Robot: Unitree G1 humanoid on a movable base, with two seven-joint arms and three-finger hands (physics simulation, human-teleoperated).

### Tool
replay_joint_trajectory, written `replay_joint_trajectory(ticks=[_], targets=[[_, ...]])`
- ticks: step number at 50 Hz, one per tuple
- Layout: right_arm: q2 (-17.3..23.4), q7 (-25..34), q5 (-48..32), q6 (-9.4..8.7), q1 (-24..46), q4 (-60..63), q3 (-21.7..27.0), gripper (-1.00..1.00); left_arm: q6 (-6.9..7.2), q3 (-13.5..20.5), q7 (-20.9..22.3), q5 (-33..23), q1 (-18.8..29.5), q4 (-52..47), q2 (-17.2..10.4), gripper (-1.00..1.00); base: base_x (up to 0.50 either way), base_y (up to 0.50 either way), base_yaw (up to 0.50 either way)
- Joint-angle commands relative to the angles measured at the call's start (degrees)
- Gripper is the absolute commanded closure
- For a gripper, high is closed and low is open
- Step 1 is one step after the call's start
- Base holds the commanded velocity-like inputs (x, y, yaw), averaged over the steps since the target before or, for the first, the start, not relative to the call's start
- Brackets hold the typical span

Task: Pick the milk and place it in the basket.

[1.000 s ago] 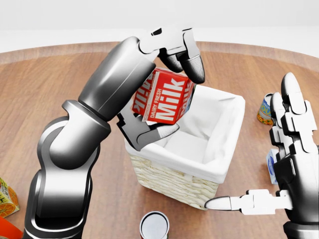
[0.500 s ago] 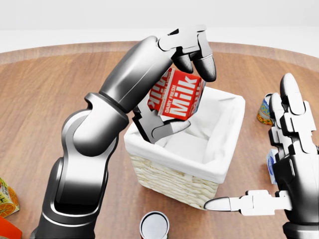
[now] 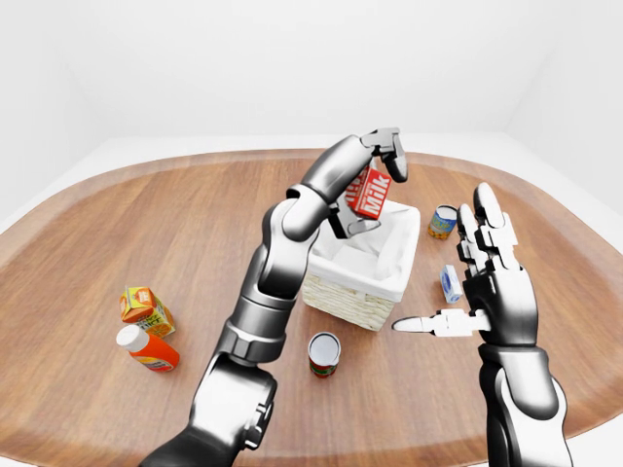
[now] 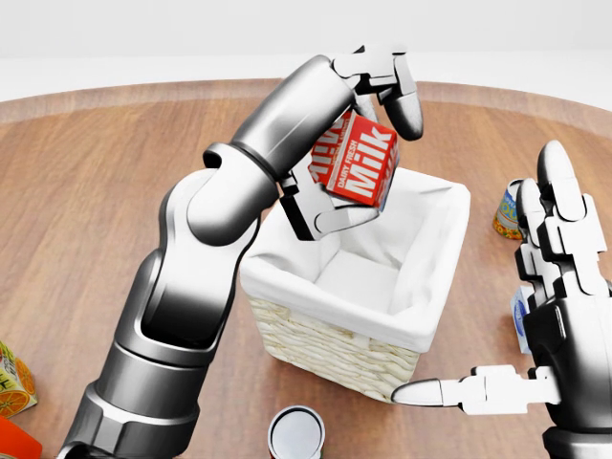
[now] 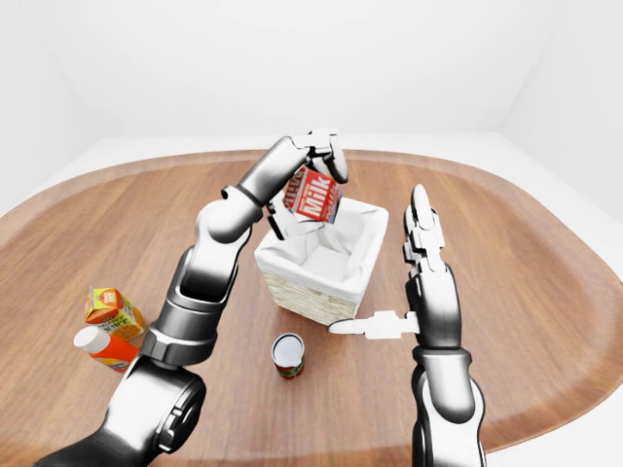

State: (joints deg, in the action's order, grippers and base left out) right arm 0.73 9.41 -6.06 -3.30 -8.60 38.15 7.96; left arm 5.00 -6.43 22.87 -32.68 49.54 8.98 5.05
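**Milk carton held over the basket**

While the left hand (image 4: 359, 143) grips the milk (image 4: 356, 172) with its fingers (image 4: 402, 103) closed round it, the tilted carton hangs above the white-lined basket (image 4: 421, 330), near its top-left corner in the head view. The right hand (image 4: 559, 287) stands open-fingered beside the basket, above the tabletop (image 4: 86, 191).
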Motion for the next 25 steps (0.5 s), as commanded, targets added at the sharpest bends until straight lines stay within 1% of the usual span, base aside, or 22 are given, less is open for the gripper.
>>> replay_joint_trajectory(ticks=[1, 6, 13, 16, 20, 22, 24, 25], targets=[[0.0, 0.0, 0.0, -0.03, -0.1, 0.2, -0.1, -1.00, 0.00, 1.0, -2.6, 4.8, 3.8, 7.1, 0.0, 1.00, 0.00, 0.00, 0.00], [0.0, -0.1, -0.1, 0.00, 0.0, 0.0, 0.0, -1.00, 0.00, 1.5, -3.7, 5.1, 5.0, 10.9, -0.2, 1.00, 0.00, 0.00, 0.00], [0.0, 0.0, 0.0, 0.00, 0.0, 0.1, 0.1, -1.00, 0.00, 1.8, -6.6, 5.5, 6.7, 20.4, -0.4, 1.00, 0.00, 0.00, 0.00], [0.0, 0.0, 0.2, -0.09, 0.1, 0.0, 0.3, -1.00, -0.03, 1.9, -7.3, 5.4, 7.0, 22.6, -0.5, 1.00, 0.00, 0.00, 0.00], [0.0, 0.0, -0.1, 0.31, 0.0, -0.2, 0.1, -1.00, -1.97, 2.2, -8.5, 5.5, 8.2, 26.5, -0.7, 1.00, 0.00, 0.00, 0.00], [0.0, 0.0, 0.0, 0.21, 0.0, -0.2, 0.2, -1.00, -3.66, 2.3, -9.2, 5.6, 8.9, 29.6, -0.9, 1.00, 0.00, 0.00, 0.00], [0.0, 0.0, 0.1, 0.15, 0.1, -0.2, 0.2, -1.00, -4.82, 2.3, -9.7, 5.5, 9.1, 31.3, -0.9, 1.00, 0.00, 0.00, 0.00], [0.0, 0.1, 0.1, 0.08, -0.1, 0.0, 0.1, -1.00, -5.66, 2.4, -10.1, 5.6, 9.3, 32.9, -0.9, 1.00, 0.00, 0.00, 0.00]])
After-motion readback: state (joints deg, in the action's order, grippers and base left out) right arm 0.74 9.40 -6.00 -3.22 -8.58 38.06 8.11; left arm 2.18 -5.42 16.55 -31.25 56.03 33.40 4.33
